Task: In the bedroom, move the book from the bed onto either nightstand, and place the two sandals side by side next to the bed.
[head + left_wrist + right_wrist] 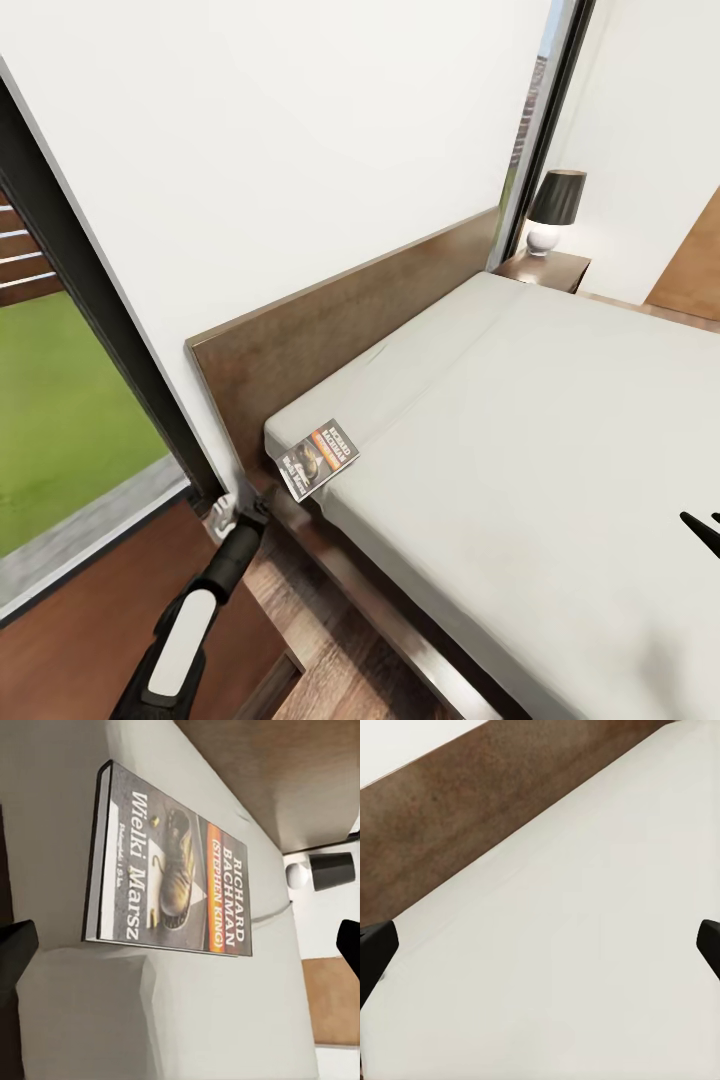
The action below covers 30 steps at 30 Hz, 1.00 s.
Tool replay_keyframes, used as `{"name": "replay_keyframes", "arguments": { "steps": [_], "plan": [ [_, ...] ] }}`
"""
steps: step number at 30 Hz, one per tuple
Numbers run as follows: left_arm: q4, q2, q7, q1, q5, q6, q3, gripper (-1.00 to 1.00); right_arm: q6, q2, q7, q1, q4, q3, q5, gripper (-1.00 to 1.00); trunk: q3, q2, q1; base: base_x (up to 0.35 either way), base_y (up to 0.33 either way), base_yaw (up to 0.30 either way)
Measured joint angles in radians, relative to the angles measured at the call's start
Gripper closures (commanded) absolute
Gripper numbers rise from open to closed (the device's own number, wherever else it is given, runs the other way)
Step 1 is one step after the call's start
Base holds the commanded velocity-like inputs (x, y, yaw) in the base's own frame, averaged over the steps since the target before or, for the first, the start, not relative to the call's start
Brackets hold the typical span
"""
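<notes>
Lying flat at the near head corner of the bed [560, 420], cover up, the book [319, 459] sits on the pale-grey mattress close to the side edge and just short of the dark wood headboard [340, 325]. Cover reads "RICHARD BACHMAN (STEPHEN KING)" on an orange band, "Wielki Marsz" beside a picture of a boot. Left arm [190, 620] reaches up from the lower left, over the reddish-brown top of the near nightstand, its gripper end near the bed's corner by the dark window frame [90, 290]. Left wrist view: book [169, 874] lies between the two dark fingertips [15, 945], which stand wide apart, nothing pinched. Right gripper [702, 528] shows as dark tips over the mattress at the right edge; right wrist view shows its fingertips [375, 945] spread likewise over bare mattress near the headboard. Far head corner: nightstand [545, 268] carrying a lamp [553, 210] with a black shade and white base.
</notes>
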<state>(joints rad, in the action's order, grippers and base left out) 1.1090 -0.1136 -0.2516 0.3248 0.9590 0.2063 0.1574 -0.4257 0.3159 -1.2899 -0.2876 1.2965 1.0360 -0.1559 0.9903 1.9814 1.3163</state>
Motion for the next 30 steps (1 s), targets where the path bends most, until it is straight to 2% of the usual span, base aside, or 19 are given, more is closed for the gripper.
{"name": "replay_keyframes", "arguments": {
  "steps": [6,11,19,26,30],
  "plan": [
    [-0.004,-0.002,0.014,0.004,0.0,-0.002,-0.002,-1.0,0.0,0.0,0.0,0.0,0.0,0.0,0.001,-1.0,0.0,0.0,0.0,0.0,0.0,0.0],
    [-0.048,-0.007,0.016,0.028,-0.001,-0.002,-0.006,-1.0,0.0,0.0,0.0,0.0,0.0,0.0,0.001,-1.0,0.0,0.0,0.0,0.0,0.0,0.0],
    [-0.082,-0.036,0.016,0.044,-0.003,-0.002,-0.017,-1.0,0.0,0.0,0.0,0.0,0.0,0.0,0.001,-1.0,0.0,0.0,0.0,0.0,0.0,0.0],
    [-0.084,-0.038,0.016,0.047,-0.004,-0.002,-0.026,-1.0,0.0,0.0,0.0,0.0,0.0,0.0,0.001,-1.0,0.0,0.0,0.0,0.0,0.0,0.0],
    [-0.084,-0.037,0.016,0.069,-0.005,-0.002,-0.027,-1.0,0.0,0.0,0.0,0.0,0.0,0.0,0.001,-1.0,0.0,0.0,0.0,0.0,0.0,0.0]
  ]
}}
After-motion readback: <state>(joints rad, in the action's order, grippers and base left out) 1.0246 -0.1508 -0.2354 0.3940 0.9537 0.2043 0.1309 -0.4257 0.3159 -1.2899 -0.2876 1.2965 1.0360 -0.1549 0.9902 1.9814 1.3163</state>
